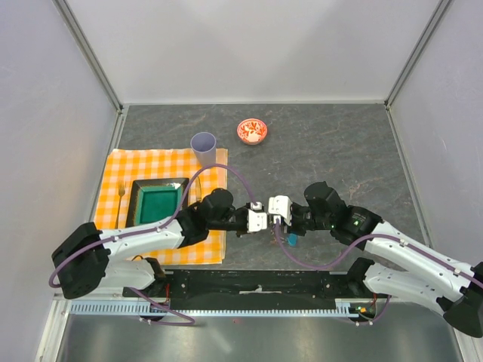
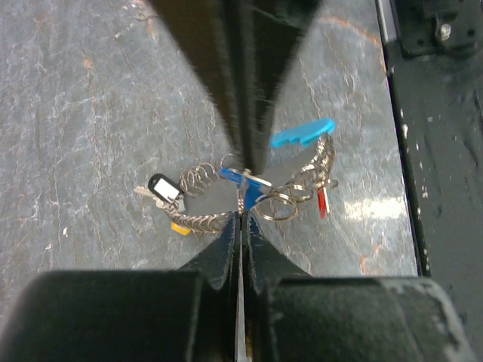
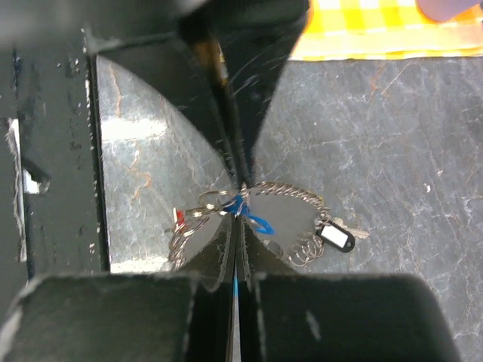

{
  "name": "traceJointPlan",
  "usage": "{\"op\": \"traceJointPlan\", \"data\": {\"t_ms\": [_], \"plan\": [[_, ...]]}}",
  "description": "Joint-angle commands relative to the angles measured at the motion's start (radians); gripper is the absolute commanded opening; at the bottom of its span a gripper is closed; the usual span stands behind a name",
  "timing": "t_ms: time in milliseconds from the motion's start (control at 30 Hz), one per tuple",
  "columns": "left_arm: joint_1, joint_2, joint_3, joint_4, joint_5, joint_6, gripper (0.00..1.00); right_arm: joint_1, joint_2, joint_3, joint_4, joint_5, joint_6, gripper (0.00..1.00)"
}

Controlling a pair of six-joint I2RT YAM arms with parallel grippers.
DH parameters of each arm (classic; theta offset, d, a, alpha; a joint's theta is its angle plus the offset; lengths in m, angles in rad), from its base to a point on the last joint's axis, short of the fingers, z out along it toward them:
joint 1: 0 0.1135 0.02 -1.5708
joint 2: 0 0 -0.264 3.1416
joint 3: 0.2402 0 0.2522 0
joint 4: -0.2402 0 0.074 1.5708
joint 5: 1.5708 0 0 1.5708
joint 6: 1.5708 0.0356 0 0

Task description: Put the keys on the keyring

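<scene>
Both jaws shut tight, left gripper (image 2: 241, 220) and right gripper (image 3: 239, 220) meet tip-to-tip over the keyring (image 2: 306, 179) by the table's (image 1: 339, 143) near edge.

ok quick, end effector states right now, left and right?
Left end effector: closed, apparently pinching the keyring chain.
Right end effector: closed, apparently on the blue key.

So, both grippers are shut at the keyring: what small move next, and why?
Probably the right gripper should ease the blue key onto the keyring, since it seems shut on that key while the left gripper holds the keyring beside it.
</scene>
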Motion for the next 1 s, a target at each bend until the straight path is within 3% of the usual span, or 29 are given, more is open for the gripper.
{"op": "traceJointPlan", "data": {"t_ms": [0, 967], "plan": [[-0.078, -0.03, 0.038, 0.067, 0.012, 0.13, 0.02, 0.006, 0.029, 0.019, 0.037, 0.019, 0.027, 0.0], [-0.092, -0.024, -0.014, 0.151, -0.19, 0.162, 0.02, 0.006, -0.023, 0.062, -0.07, 0.152, 0.024, 0.0]]}}
